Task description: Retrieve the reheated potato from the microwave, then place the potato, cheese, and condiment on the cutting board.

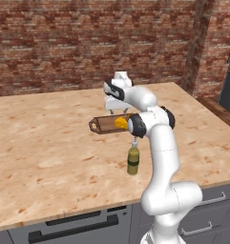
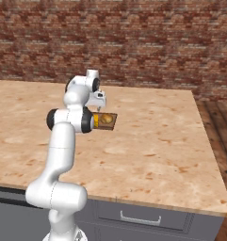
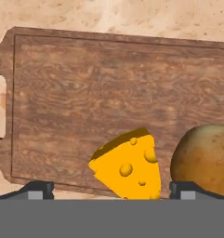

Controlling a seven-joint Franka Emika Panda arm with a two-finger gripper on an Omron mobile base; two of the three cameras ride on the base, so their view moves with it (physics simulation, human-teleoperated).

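The dark brown cutting board (image 3: 85,93) lies on the pale wood counter, its loop handle at the left of the hand view. On it sit the yellow cheese wedge (image 3: 129,169) and, just to its right, the tan potato (image 3: 204,158). My gripper (image 3: 112,190) hangs open right above the cheese, one fingertip on each side and neither touching it. From the base I see the board (image 1: 103,125), the cheese (image 1: 120,123), the potato (image 2: 105,119) and my gripper (image 1: 111,109). The olive-green condiment bottle (image 1: 133,160) stands upright on the counter nearer the front edge. The microwave is out of view.
The counter (image 1: 49,143) stretches wide to the left and ends in a front edge over grey drawers (image 1: 207,209) and a dark handle bar (image 1: 73,228). A brick wall (image 2: 133,42) backs it. My own arm rises to the right of the bottle and the board in the left base view.
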